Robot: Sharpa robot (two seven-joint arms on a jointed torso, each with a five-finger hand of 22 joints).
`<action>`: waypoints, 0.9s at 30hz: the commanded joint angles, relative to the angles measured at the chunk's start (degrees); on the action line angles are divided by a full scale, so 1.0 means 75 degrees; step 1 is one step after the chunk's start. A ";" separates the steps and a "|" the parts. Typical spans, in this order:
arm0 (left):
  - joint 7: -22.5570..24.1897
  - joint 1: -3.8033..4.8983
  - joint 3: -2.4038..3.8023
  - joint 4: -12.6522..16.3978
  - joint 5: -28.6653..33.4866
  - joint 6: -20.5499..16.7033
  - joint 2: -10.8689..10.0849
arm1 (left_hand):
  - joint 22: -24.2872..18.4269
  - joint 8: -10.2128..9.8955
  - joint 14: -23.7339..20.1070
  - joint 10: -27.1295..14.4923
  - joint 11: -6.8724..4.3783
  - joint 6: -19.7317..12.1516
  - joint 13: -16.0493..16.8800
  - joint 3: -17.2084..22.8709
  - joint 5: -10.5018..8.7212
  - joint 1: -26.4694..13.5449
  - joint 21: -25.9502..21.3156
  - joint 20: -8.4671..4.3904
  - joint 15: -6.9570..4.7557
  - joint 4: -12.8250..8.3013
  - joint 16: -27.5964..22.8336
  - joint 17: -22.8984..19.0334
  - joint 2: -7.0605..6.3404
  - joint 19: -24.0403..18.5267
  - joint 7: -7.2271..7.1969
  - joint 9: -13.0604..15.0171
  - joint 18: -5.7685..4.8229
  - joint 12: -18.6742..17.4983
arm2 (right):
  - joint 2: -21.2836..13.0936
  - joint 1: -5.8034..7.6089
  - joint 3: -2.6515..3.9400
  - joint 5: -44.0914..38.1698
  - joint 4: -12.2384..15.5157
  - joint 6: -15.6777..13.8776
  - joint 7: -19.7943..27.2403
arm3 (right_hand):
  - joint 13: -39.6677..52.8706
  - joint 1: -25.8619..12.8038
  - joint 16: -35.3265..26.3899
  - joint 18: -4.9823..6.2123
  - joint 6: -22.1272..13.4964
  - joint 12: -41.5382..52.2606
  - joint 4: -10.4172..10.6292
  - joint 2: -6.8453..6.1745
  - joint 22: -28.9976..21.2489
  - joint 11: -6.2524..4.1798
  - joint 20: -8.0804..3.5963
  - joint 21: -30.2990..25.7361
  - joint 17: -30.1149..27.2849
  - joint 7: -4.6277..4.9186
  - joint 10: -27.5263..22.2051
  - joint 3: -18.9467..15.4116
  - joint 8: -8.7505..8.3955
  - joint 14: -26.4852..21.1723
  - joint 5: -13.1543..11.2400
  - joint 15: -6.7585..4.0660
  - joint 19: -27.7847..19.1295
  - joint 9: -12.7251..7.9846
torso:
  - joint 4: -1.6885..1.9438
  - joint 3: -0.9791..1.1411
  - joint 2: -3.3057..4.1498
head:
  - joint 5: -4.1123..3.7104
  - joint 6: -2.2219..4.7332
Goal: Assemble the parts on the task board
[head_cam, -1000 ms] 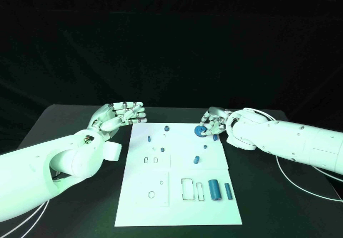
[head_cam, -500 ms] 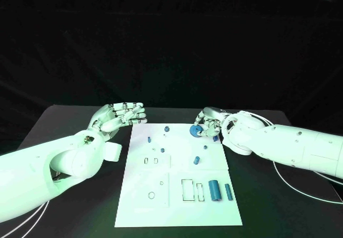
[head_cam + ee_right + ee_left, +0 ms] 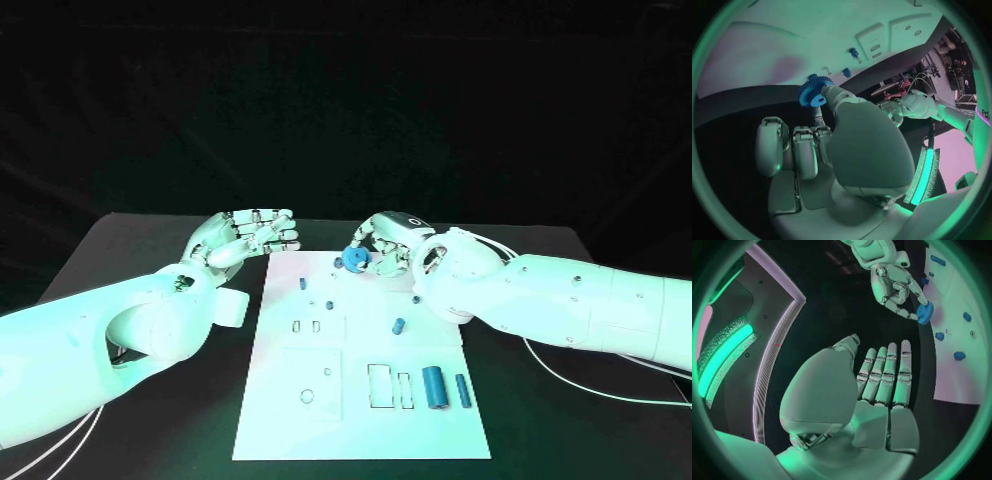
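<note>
The right hand (image 3: 387,242) pinches a small blue toothed gear wheel of plastic (image 3: 355,260) at its fingertips, held above the far end of the flat white task board (image 3: 361,420), at about twelve o'clock on the plate. In the right wrist view the gear (image 3: 814,91) sits at the very tips of the fingers with its toothed rim free and its centre hole showing, a grip that looks chosen so the wheel can be lowered onto one of the small blue pegs (image 3: 304,283) standing near that end. I judge the carrying step to be nearly done and the seating still ahead.

The left hand (image 3: 245,233) holds nothing; it hangs over the black counter (image 3: 144,240) just off the board's far left corner, at about ten o'clock, with its fingers held straight. The left wrist view shows them lying side by side (image 3: 882,385), apparently parked out of the way.

Two blue cylinders (image 3: 434,386) lie at about four o'clock on the board, beside rectangular recesses.

Against the picture of a second ago, the right hand has travelled leftward across the board's far end, taking the gear from the right edge towards the middle. The left hand has stayed put.
</note>
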 commanded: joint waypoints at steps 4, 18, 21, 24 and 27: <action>0.0046 0.0009 0.0007 0.0015 0.0015 0.0136 0.0042 | -0.0009 -0.0008 -0.0040 0.0009 0.0055 0.0000 0.0002 0.0030 -0.0041 0.0001 -0.0003 0.0013 -0.0014 -0.0002 -0.0024 0.0010 -0.0048 0.0051 0.0235 -0.0008 0.0106 -0.0042 | 0.0461 -0.0065 -0.0008 -0.0436 -0.0183 0.0005 -0.0107 | 0.1154 -0.0070 0.0050 -0.0128 0.0139 0.0029 0.0000 -0.0009 0.0278 -0.0016 -0.0005 0.0025 0.1721 -0.0068 0.0198 0.0080 0.0062 0.0749 -0.0060 -0.0064 0.0039 0.0066 | 0.0023 -0.0012 0.0012 | -0.0001 -0.0004; 0.0042 0.0010 0.0008 0.0023 0.0015 0.0139 0.0057 | -0.0009 -0.0008 -0.0040 0.0009 0.0055 0.0000 0.0002 0.0030 -0.0041 0.0001 -0.0003 0.0013 -0.0014 -0.0002 -0.0024 0.0010 -0.0048 0.0051 0.0235 -0.0008 0.0106 -0.0042 | 0.1182 -0.0319 -0.0039 -0.0520 -0.0922 0.0375 -0.0219 | 0.1157 -0.0133 0.0046 -0.0122 0.0098 0.0029 -0.0025 -0.0021 0.0262 -0.0009 -0.0008 0.0008 0.1705 -0.0056 0.0199 0.0136 0.0040 0.0746 -0.0086 -0.0062 0.0026 0.0061 | 0.0009 0.0003 0.0024 | 0.0056 -0.0051; 0.0040 0.0011 0.0008 0.0023 0.0015 0.0139 0.0053 | -0.0009 -0.0008 -0.0040 0.0009 0.0055 0.0000 0.0002 0.0030 -0.0041 0.0001 -0.0003 0.0013 -0.0014 -0.0002 -0.0024 0.0010 -0.0048 0.0051 0.0235 -0.0008 0.0106 -0.0042 | 0.1226 -0.0338 -0.0041 -0.0541 -0.0992 0.0409 -0.0246 | 0.1157 -0.0133 0.0046 -0.0122 0.0098 0.0029 -0.0025 -0.0021 0.0262 -0.0009 -0.0008 0.0008 0.1705 -0.0056 0.0199 0.0136 0.0040 0.0746 -0.0086 -0.0062 0.0026 0.0061 | 0.0009 0.0008 0.0017 | 0.0066 -0.0071; 0.0037 0.0011 0.0008 0.0025 0.0015 0.0133 0.0040 | -0.0009 -0.0008 -0.0040 0.0009 0.0055 0.0000 0.0002 0.0030 -0.0041 0.0001 -0.0003 0.0013 -0.0014 -0.0002 -0.0024 0.0010 -0.0048 0.0051 0.0235 -0.0008 0.0106 -0.0042 | 0.1258 -0.0349 -0.0042 -0.0563 -0.1038 0.0445 -0.0273 | 0.1157 -0.0133 0.0046 -0.0122 0.0098 0.0029 -0.0025 -0.0021 0.0262 -0.0009 -0.0008 0.0008 0.1705 -0.0056 0.0199 0.0136 0.0040 0.0746 -0.0086 -0.0062 0.0026 0.0061 | -0.0007 0.0013 0.0020 | 0.0085 -0.0082; 0.0034 0.0011 0.0008 0.0025 0.0015 0.0128 0.0031 | -0.0009 -0.0008 -0.0040 0.0009 0.0055 0.0000 0.0002 0.0030 -0.0041 0.0001 -0.0003 0.0013 -0.0014 -0.0002 -0.0024 0.0010 -0.0048 0.0051 0.0235 -0.0008 0.0106 -0.0042 | 0.1287 -0.0355 -0.0043 -0.0574 -0.1068 0.0502 -0.0293 | 0.1159 -0.0147 0.0045 -0.0125 0.0096 0.0030 -0.0028 -0.0025 0.0273 -0.0007 -0.0007 0.0016 0.1698 -0.0055 0.0200 0.0143 0.0039 0.0745 -0.0088 -0.0060 0.0032 0.0061 | -0.0014 0.0015 0.0023 | 0.0094 -0.0084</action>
